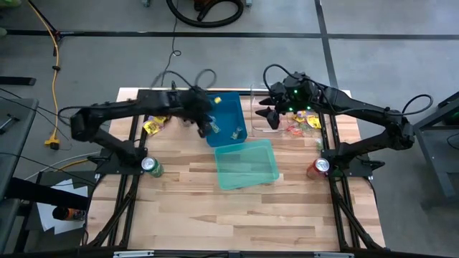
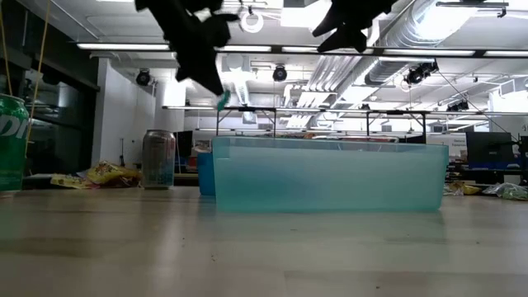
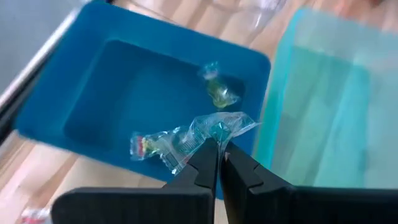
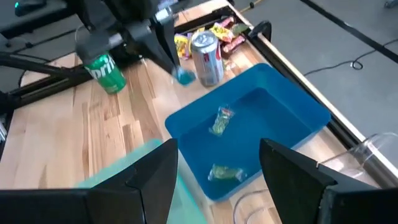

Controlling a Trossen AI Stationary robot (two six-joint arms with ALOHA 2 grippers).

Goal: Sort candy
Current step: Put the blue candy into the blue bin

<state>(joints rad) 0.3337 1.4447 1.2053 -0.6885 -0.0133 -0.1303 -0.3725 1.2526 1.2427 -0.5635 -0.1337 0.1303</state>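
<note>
Over the blue tray [image 1: 228, 115], toward the back of the wooden table [image 1: 237, 215], we list the left hand [image 3: 217, 149], its fingers pinched tight on a clear-wrapped candy with a teal centre [image 3: 217, 129], held in the air above the tray's edge. Inside the blue tray we count two wrapped candies: one greenish piece [image 3: 219, 93] and one clear wrapper with red and green print [image 3: 155, 146]. Beside it, nearer the front, sits a pale teal bin [image 1: 246, 164], tilted against the blue tray's corner. We enter the right hand [image 1: 275, 110] at the back right, raised above the table near a clear container [image 1: 261, 107], its fingers partly open and holding nothing. Loose candy lies in two lots: yellow packets [image 1: 153, 125] at the back left, and a mixed heap of yellow, red and pink pieces [image 1: 305, 126] at the back right. Also entered: a green can [image 1: 151, 167], a red can [image 1: 318, 168], and a silver can [image 4: 206, 58].
</note>
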